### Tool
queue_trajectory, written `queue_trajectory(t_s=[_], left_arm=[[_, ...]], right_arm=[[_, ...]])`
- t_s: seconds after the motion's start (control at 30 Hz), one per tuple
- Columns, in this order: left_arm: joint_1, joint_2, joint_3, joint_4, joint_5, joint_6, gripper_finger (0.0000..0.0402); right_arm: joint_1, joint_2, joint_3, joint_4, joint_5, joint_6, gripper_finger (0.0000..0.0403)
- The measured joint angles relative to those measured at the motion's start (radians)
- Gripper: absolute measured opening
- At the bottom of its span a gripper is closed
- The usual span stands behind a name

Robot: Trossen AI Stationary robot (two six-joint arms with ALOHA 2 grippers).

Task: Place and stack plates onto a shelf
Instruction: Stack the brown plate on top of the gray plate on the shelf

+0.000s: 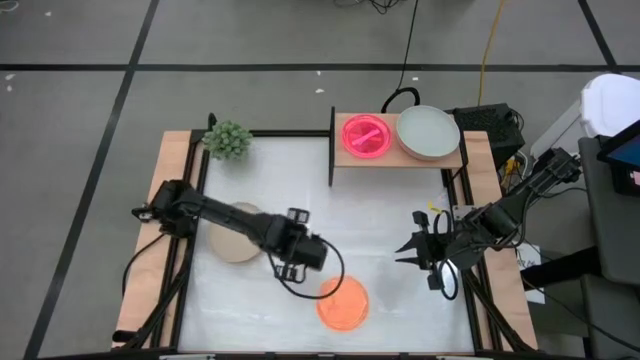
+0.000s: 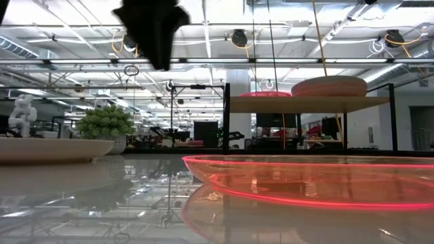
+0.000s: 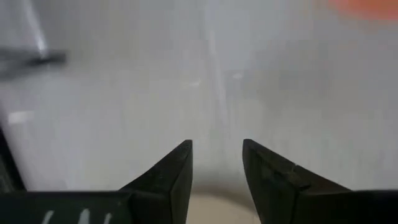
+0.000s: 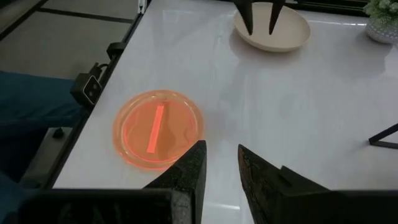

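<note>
A beige plate (image 1: pixel 232 240) rests flat at the table's left, partly under my left arm. An orange plate (image 1: pixel 343 303) lies flat near the front edge. At the far side stands the light-wood shelf (image 1: pixel 400 160), bearing a magenta plate (image 1: pixel 366 135) and a pale grey-green plate (image 1: pixel 428 132). My left gripper (image 1: pixel 288 262) hangs open above the table, pointing steeply down between the beige plate (image 3: pixel 211 210) and the orange plate (image 3: pixel 367 6). Toward the right edge my right gripper (image 1: pixel 405 247) is open and empty, its fingers (image 4: pixel 217 168) raised beyond the orange plate (image 4: pixel 158 129).
A small green plant (image 1: pixel 228 140) in a pot stands at the far left corner. Wooden rails (image 1: pixel 175 200) run along the table's left and right sides. Bare white tabletop (image 1: pixel 390 215) lies between the shelf and the orange plate.
</note>
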Motion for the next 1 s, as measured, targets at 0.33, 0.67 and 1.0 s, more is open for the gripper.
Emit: queue_trajectory(t_s=[0.33,0.67,1.0], left_arm=[[-0.052,-0.064,-0.275,0.035,-0.052,-0.430,0.0147],[-0.151,-0.083,-0.407,-0.005,-0.126,-0.810,0.0149],[-0.193,-0.084,-0.493,-0.002,-0.089,-1.059,0.0234]], right_arm=[[0.008,0.051,0.000,0.014,-0.024,0.001,0.0077],[0.014,0.098,0.000,0.039,-0.066,0.007,0.0077],[0.014,0.112,0.000,0.039,-0.076,0.015,0.0077]])
